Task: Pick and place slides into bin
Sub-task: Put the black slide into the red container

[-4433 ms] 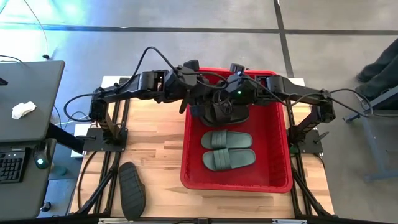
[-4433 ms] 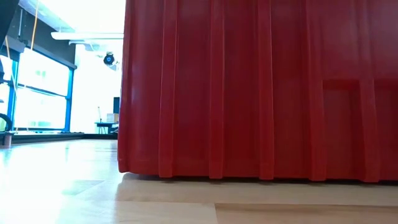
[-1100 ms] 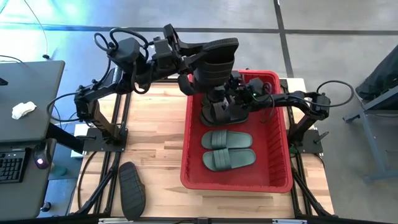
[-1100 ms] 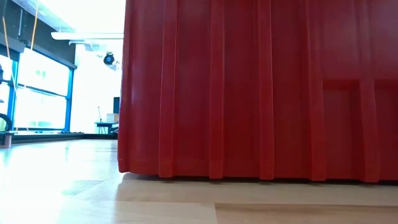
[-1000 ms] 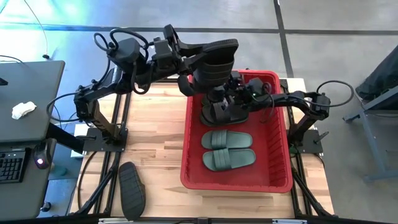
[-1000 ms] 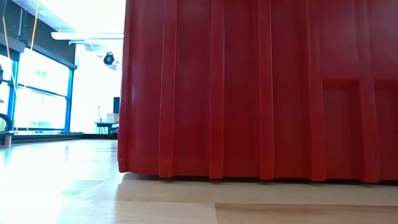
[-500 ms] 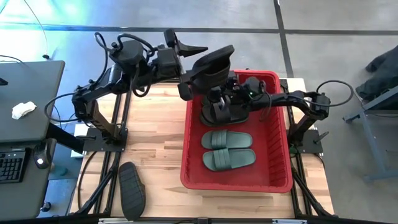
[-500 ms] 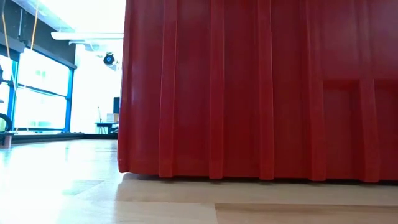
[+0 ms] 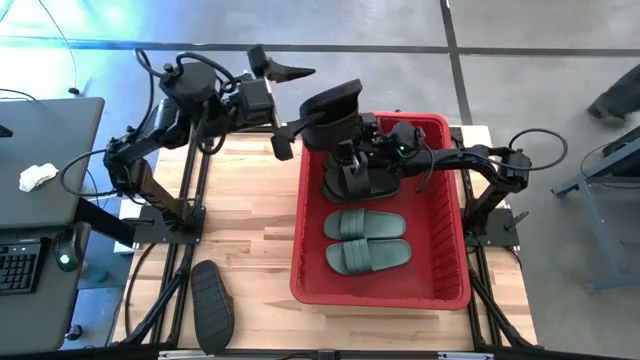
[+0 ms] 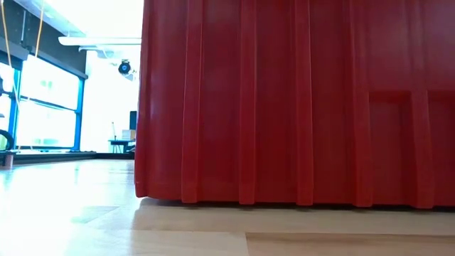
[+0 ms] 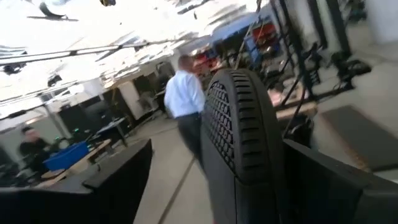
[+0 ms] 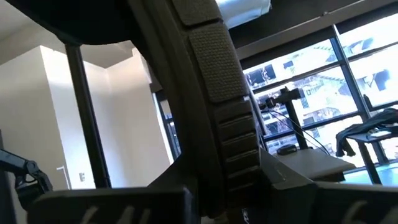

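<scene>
Table (image 9: 250,250) | left end effector (image 9: 285,110) spread open, beside bin (image 9: 300,240) rim | right end effector (image 9: 362,135) gripping slide (image 9: 335,100)

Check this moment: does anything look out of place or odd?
Yes. One black slide lies alone at the table's near edge, outside the red bin. Another dark slide sits tilted over the bin's far-left corner, beside the open left gripper.

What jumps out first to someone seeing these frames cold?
The big red bin on the table's right half, with a dark green pair of slides lying flat inside. Above its far end a black slide hangs between the open left gripper and the right gripper. One more black slide lies alone at the table's near left edge.
</scene>
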Controlling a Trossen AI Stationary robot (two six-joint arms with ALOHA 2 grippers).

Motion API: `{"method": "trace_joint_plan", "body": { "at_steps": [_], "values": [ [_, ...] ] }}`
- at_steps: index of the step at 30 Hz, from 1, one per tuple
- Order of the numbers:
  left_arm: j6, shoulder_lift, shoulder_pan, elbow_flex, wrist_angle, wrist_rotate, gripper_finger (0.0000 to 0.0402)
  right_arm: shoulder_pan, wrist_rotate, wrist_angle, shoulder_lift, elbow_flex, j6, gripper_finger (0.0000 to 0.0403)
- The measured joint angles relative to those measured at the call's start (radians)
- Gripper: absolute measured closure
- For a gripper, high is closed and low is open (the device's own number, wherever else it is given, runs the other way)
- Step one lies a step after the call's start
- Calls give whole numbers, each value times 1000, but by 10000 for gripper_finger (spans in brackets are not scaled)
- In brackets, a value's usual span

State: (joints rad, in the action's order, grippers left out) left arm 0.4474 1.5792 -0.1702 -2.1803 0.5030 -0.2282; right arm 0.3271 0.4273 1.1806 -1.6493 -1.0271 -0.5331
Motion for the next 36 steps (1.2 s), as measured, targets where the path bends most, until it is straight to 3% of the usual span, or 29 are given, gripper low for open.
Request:
{"method": "trace_joint_plan", "body": {
  "at_steps": [6, 15, 21, 30, 36],
  "values": [
    [51, -32, 0, 1, 34, -87, 51, 0, -7, -32, 0, 0, -1, 357],
    [35, -108, 0, 3, 104, -105, 48, 29, -24, -34, 5, -4, -36, 357],
    [-10, -156, 0, 3, 159, -100, 48, 58, -24, -133, 28, -4, -56, 357],
    [-58, -202, 0, 2, 303, -124, 48, 116, 47, -619, 273, -4, 77, 357],
    [-63, -203, 0, 1, 376, -125, 48, 192, 153, -1156, 494, -52, 88, 357]
  ]
}}
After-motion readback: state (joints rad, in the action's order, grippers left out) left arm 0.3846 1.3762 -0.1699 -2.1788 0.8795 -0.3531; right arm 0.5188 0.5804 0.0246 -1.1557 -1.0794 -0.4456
